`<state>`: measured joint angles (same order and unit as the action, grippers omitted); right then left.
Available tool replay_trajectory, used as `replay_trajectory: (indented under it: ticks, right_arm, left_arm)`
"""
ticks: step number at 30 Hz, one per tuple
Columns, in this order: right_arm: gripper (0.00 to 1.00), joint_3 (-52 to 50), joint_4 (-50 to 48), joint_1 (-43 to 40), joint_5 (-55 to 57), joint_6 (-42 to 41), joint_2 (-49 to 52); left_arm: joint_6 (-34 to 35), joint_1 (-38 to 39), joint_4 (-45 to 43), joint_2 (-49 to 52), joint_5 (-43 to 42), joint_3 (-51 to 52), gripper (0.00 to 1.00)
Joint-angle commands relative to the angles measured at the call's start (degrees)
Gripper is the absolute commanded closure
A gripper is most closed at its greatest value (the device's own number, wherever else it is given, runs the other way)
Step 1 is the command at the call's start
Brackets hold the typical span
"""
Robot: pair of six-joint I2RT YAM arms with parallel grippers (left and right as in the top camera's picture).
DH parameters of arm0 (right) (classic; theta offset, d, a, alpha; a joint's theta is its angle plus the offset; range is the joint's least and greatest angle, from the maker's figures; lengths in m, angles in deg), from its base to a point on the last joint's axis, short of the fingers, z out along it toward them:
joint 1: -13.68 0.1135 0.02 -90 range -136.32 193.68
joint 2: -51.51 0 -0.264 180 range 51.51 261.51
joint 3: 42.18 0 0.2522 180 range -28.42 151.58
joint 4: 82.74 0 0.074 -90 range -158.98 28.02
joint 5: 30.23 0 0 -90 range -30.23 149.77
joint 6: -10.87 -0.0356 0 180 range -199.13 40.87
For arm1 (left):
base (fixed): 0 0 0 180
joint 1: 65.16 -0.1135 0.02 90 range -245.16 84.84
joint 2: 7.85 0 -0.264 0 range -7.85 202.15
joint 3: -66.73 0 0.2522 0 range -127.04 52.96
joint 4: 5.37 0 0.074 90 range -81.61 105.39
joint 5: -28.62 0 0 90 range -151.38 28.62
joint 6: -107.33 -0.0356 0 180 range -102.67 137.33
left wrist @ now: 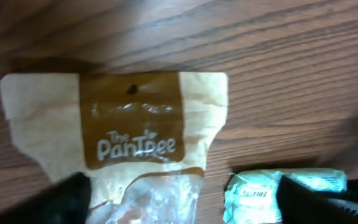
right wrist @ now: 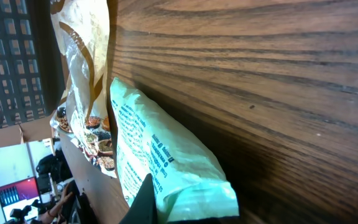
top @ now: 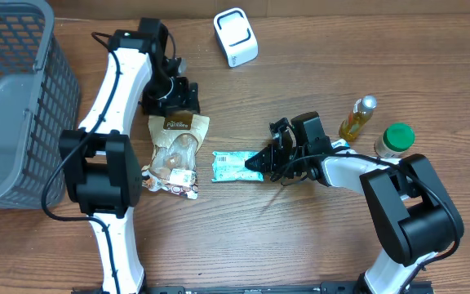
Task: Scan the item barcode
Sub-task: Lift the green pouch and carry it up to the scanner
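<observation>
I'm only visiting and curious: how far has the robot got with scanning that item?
Done: nothing visibly scanned; the white scanner sits apart at the far side. In hand: the right gripper is shut on the end of the green packet, which lies flat on the table. The left gripper hangs open above the brown snack bag. Left: lifting the packet and showing its barcode to the scanner.

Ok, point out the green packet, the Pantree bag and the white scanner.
green packet (top: 233, 166), overhead view, middle of the wrapper.
Pantree bag (left wrist: 132, 124), left wrist view, brown label panel.
white scanner (top: 236, 37), overhead view, its top face.
</observation>
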<state>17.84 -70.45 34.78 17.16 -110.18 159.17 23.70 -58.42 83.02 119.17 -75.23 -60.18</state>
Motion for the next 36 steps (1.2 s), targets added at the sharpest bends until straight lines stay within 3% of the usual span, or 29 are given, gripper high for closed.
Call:
replay_trajectory:
  ticks: [1,14,18,24,29,32,36]
  right_arm:
    - [0.96,-0.17,-0.63,0.48,-1.01,1.14,0.59]
    - [0.96,1.64,-0.04,0.72,1.09,3.17,-0.63]
    - [0.96,7.96,11.47,0.02,3.1,10.73,-4.24]
    - [0.96,25.66,36.44,0.55,15.56,26.16,-7.39]
    - [0.96,41.29,54.01,1.07,24.94,33.29,-7.41]
    - [0.96,48.13,57.46,1.07,32.04,35.26,-7.41]
    - [0.96,53.22,54.38,1.07,40.11,39.65,-7.41]
  left_arm:
    - [0.02,0.17,0.28,-1.77,0.98,-0.87,0.0]
    - [0.02,0.42,-1.42,-1.77,0.96,-0.87,0.0]
    - [0.02,0.42,-1.42,-1.77,0.96,-0.87,0.0]
    - [0.02,0.42,-1.42,-1.77,0.96,-0.87,0.01]
    - [0.02,0.42,-1.42,-1.77,0.96,-0.87,0.0]
    - [0.02,0.42,-1.42,-1.77,0.96,-0.87,0.0]
    - [0.02,0.42,-1.42,-1.77,0.96,-0.87,0.01]
